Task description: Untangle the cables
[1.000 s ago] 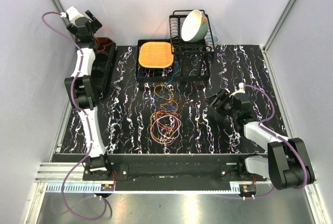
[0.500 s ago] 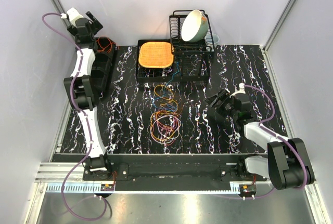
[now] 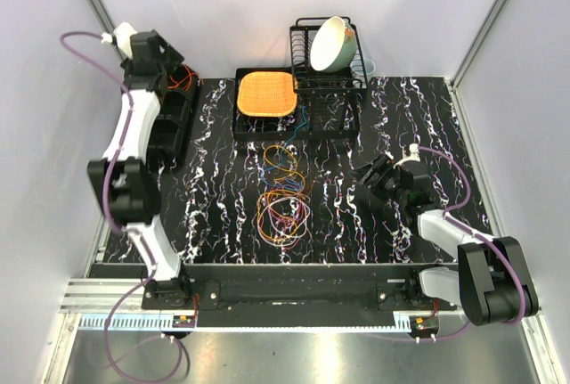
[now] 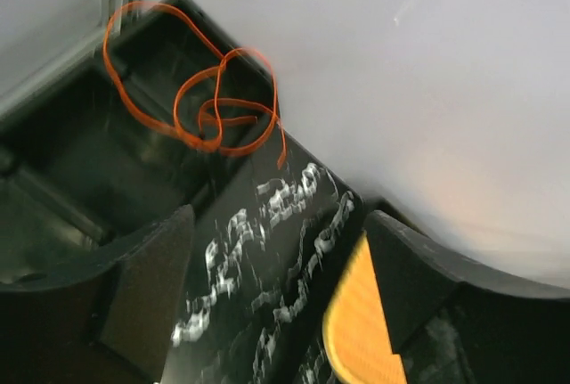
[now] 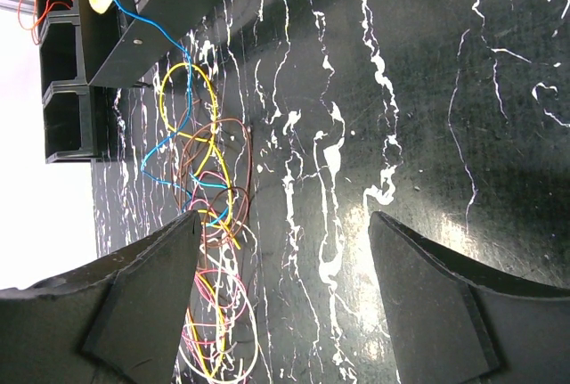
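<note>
A tangle of thin cables (image 3: 283, 210) in orange, yellow, pink and purple lies mid-table, with a smaller yellow and blue bunch (image 3: 280, 161) just behind it. In the right wrist view the tangle (image 5: 207, 197) lies to the left, and a blue cable (image 5: 147, 32) runs up under the rack. One orange cable (image 3: 183, 77) lies apart, draped over the far end of the black bin (image 3: 174, 117). It shows as loose loops in the left wrist view (image 4: 209, 103). My left gripper (image 3: 169, 61) hovers above it, open and empty (image 4: 280, 299). My right gripper (image 3: 370, 183) is open and empty (image 5: 285, 313), low, right of the tangle.
A black dish rack (image 3: 325, 90) with a tilted bowl (image 3: 331, 44) stands at the back. An orange mat (image 3: 265, 93) lies in a black tray beside it, and shows in the left wrist view (image 4: 356, 330). Grey walls close the left, back and right sides.
The orange cable, blurred under my left gripper a second ago, now lies still on the bin. My left arm's elbow has swung left and its wrist has turned. The right arm has not moved.
</note>
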